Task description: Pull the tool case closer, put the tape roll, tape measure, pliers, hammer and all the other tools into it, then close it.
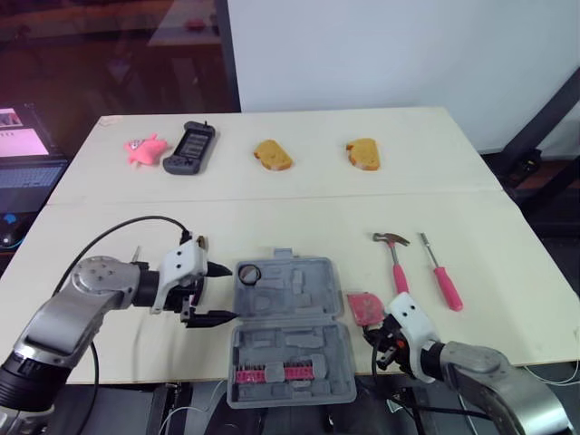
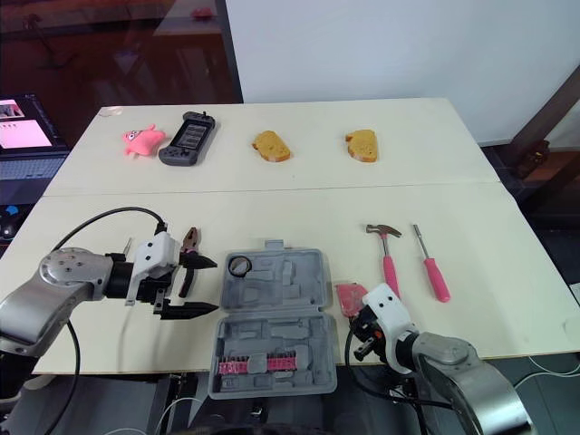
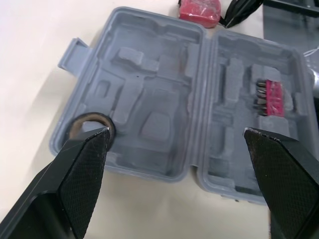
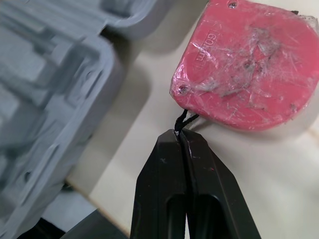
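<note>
The grey tool case (image 1: 308, 349) lies open at the table's near edge, with the tape roll (image 1: 249, 272) in its far left corner and pink bits (image 1: 269, 372) in the near half. My left gripper (image 1: 220, 293) is open just left of the case, level with the tape roll (image 3: 89, 127). The pliers (image 2: 188, 245) lie on the table behind it. To the right of the case is the red tape measure (image 4: 249, 74). My right gripper (image 4: 180, 134) is shut on its thin black cord. Hammer (image 1: 395, 258) and screwdriver (image 1: 441, 272) lie further right.
On the far table half are a pink toy (image 1: 145, 149), a dark game controller (image 1: 190, 148) and two bread pieces (image 1: 273, 155) (image 1: 363, 153). A laptop (image 1: 27, 163) stands off the table's left side. The case sits at the table's near edge.
</note>
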You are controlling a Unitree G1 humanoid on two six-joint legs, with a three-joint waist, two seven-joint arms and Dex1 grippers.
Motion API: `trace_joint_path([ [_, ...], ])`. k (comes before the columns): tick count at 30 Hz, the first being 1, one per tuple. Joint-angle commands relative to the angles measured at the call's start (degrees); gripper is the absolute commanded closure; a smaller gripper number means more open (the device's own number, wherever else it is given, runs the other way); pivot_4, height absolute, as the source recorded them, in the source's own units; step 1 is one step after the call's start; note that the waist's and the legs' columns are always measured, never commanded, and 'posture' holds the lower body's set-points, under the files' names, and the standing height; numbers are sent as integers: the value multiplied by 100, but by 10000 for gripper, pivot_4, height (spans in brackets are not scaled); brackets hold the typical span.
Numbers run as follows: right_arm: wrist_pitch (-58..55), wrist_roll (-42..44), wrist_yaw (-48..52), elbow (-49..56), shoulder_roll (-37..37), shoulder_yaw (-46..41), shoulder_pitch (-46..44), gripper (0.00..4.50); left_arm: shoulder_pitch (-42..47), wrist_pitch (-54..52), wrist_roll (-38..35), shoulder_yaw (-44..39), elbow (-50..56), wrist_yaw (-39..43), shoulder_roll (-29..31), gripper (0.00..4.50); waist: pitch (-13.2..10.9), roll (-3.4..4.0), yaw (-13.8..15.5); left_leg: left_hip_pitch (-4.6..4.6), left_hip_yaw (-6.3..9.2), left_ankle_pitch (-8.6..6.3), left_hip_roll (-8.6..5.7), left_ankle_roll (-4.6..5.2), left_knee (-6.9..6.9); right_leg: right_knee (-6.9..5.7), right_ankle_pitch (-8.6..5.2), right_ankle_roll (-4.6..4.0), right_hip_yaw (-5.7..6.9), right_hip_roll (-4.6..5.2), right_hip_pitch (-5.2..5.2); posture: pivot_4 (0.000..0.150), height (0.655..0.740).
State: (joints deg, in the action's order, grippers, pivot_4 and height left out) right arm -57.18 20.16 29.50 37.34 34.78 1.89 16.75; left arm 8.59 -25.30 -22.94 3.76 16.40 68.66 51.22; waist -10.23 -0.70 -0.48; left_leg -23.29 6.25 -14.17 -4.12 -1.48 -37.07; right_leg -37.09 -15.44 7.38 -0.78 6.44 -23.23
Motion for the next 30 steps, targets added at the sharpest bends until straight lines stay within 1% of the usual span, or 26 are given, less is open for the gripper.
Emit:
trace_joint_path([
  [1,-166,144,-38,131,-35,3,236,44789,10,144,15,-64,60,82,75,0,0,0,0,0,0,0,0,0,-1,0,0,0,0,0,1,1500,7400],
  [5,-135,211,-39,122,1,-29,327,44789,110,93,21,-15,59,85,50,0,1,-1,5,0,-1,0,0,0,-3,1,-7,-13,0,2,2,1500,7400],
  [10,-115,359,38,121,44,-211,394,44789,260,-21,-19,4,114,94,45,0,1,-1,8,0,0,0,0,0,-2,3,-5,-8,1,2,3,1500,7400],
  [11,-159,452,102,174,82,-274,410,39034,283,-36,-28,-3,118,98,49,0,1,-1,7,0,-1,0,0,0,-2,3,-4,-7,1,2,2,1500,7400],
  [12,-208,552,175,248,132,-360,421,36260,303,-35,-36,-17,115,100,46,0,1,-1,10,0,0,0,0,0,-2,3,-4,-7,1,1,2,1500,7400],
  [13,-281,686,262,337,193,-496,431,31719,315,-14,-40,-42,112,95,38,0,0,-1,14,0,-1,0,0,0,-3,2,-4,-7,1,2,3,1500,7400],
  [15,-420,912,460,485,387,-758,445,20371,322,-4,-76,-97,111,89,19,0,0,0,15,0,-1,0,-1,0,-4,3,-4,-7,1,2,4,1500,7400],
  [16,-475,1030,605,549,545,-906,461,16318,307,18,-101,-135,118,83,4,0,0,0,14,-1,-2,0,-1,0,-5,3,-4,-7,1,2,4,1500,7400],
  [18,-525,1252,944,627,938,-1223,473,5714,268,96,-120,-210,129,41,-37,0,-1,-3,15,-1,-4,0,-2,0,-5,4,-4,-5,0,3,4,1500,7400],
  [19,-410,1338,1202,674,1187,-1357,481,1125,236,166,-110,-248,141,13,-59,0,-1,-4,15,-1,-4,0,-1,0,-6,4,-3,-4,2,2,4,1500,7400],
  [20,-289,1449,1460,727,1392,-1505,469,446,190,244,-110,-292,166,-4,-78,0,-1,0,10,-1,-2,0,1,0,-5,4,-1,-1,4,1,4,1500,7400],
  [22,-5,1581,1802,731,1624,-1741,275,446,102,374,-106,-369,217,-43,-107,0,-5,10,-14,-1,-7,0,2,0,-4,3,-1,1,3,2,3,1500,7400],
  [24,559,1439,2228,598,2023,-1738,-105,446,-88,662,-22,-532,262,-246,-222,0,-6,8,-34,0,-8,0,5,0,-4,4,0,2,3,1,3,1500,7400],
  [26,1318,990,2541,399,2390,-1463,-443,446,-262,894,-63,-746,241,-433,-420,0,-6,9,-4,0,-11,0,6,0,-5,6,0,2,3,2,3,1500,7400],
  [28,1877,613,2828,150,2701,-1079,-767,446,-415,1059,-93,-875,232,-417,-466,0,-8,2,8,0,-7,0,5,0,-4,8,-1,2,8,3,5,1500,7400],
  [30,2681,71,3329,-280,3030,-453,-1264,446,-655,840,-474,-999,323,20,-237,0,-9,3,1,-4,-7,0,3,0,-6,12,-1,1,12,6,4,1500,7400],
])
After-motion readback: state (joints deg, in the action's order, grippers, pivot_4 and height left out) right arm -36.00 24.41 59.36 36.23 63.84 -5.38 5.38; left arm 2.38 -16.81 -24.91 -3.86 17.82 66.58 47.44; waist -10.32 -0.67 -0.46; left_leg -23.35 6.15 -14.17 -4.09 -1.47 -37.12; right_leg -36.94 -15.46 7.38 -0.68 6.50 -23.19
